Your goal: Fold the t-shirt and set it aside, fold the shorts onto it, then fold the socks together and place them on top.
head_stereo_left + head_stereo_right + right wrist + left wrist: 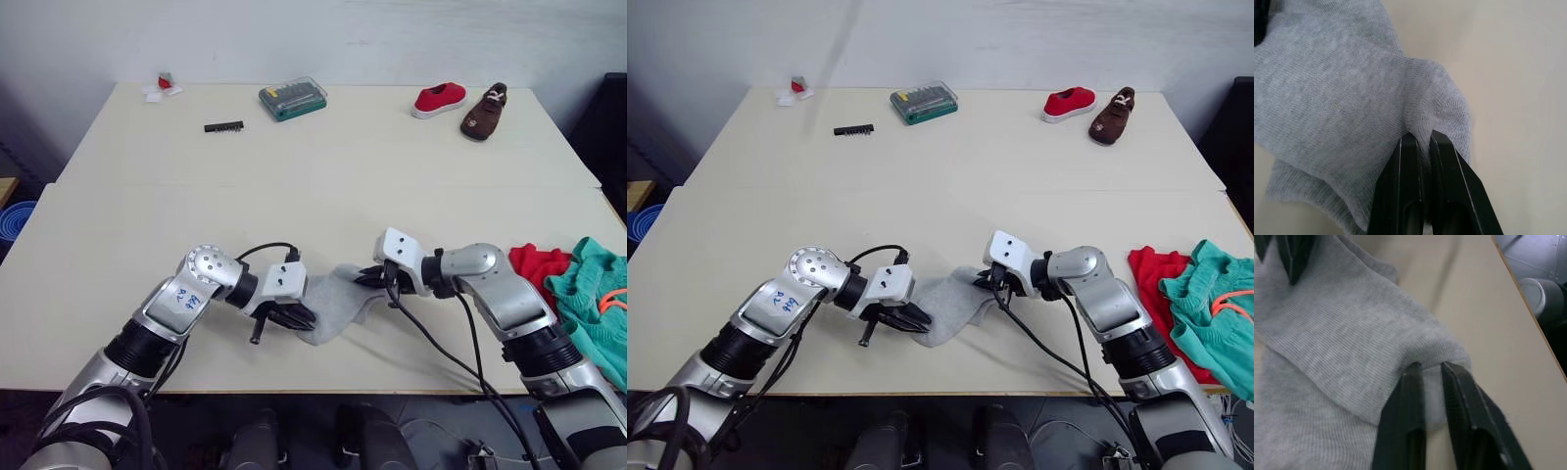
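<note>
Socks (333, 305) lie stretched between both arms: left end effector (1431, 377) and right end effector (1422, 139) each pinch an end, ready for folding together

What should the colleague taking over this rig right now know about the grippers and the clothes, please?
Left gripper: shut on the socks, at one end.
Right gripper: shut on the socks' other end.
The socks lie on the table near its front edge.
The t-shirt sits at the table's right edge, the shorts on it.
Done: shirt and shorts stacked.
Left: fold the socks and place them on top.
</note>
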You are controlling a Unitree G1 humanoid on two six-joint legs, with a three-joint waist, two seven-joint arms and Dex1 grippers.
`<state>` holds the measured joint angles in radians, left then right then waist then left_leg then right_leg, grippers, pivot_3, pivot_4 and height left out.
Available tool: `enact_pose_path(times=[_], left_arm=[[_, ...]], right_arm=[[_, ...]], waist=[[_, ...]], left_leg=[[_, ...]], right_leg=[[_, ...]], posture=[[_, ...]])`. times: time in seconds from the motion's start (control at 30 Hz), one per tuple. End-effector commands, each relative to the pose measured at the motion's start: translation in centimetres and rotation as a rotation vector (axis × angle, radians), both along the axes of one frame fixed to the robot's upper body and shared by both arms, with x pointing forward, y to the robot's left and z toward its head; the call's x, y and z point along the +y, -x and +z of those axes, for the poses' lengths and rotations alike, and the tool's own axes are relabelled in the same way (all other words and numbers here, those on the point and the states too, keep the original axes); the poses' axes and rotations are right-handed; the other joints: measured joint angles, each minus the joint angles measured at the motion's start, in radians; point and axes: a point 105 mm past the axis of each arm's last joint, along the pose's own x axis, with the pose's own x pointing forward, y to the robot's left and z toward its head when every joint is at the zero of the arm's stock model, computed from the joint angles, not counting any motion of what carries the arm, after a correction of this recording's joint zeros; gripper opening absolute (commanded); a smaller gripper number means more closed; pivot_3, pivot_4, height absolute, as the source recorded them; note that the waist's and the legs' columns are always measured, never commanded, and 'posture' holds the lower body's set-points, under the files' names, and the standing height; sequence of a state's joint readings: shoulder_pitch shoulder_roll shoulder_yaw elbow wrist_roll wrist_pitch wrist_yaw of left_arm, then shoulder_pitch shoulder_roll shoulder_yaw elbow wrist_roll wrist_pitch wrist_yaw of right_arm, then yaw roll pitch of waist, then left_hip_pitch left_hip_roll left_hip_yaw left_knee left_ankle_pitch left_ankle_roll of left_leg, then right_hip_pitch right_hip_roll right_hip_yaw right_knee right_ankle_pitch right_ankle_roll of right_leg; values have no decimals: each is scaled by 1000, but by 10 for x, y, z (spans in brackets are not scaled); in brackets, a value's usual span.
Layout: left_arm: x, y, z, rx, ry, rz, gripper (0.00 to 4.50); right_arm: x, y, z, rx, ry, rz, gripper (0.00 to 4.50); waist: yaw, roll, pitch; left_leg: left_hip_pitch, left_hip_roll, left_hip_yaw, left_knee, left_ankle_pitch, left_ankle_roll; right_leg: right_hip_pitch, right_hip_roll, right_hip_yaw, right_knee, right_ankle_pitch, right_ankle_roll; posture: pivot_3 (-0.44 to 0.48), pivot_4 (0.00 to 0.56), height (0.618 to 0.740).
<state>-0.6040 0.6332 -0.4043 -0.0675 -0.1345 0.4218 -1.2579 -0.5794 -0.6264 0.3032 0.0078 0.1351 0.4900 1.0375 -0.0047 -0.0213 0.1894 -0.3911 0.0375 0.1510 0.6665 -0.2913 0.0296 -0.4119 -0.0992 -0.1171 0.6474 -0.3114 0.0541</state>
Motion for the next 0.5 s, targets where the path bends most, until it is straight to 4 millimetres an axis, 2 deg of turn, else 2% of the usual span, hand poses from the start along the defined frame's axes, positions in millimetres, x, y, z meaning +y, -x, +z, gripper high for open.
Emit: enact_pose_path(times=[0.03,0.13,0.4,0.5], left_arm=[[-6,-1,25,-72,96,-21,1859],[-4,-6,22,-100,70,-8,2810],[-1,1,-6,-71,-51,-58,2810],[-5,-3,-8,-86,-46,-51,2845]], right_arm=[[-4,1,6,-21,10,-1,0],[-4,0,8,-41,20,6,0],[-3,0,10,-63,36,20,0],[-2,1,10,-50,33,16,857]], waist=[[-1,0,0],[0,0,0],[0,0,0],[0,0,0]], left_leg=[[0,0,0,0,0,0],[0,0,0,0,0,0],[0,0,0,0,0,0],[0,0,0,0,0,0]], right_leg=[[0,0,0,0,0,0],[0,0,0,0,0,0],[0,0,0,0,0,0],[0,0,0,0,0,0]], posture=[[0,150,740],[0,150,740],[0,150,740],[0,150,740]])
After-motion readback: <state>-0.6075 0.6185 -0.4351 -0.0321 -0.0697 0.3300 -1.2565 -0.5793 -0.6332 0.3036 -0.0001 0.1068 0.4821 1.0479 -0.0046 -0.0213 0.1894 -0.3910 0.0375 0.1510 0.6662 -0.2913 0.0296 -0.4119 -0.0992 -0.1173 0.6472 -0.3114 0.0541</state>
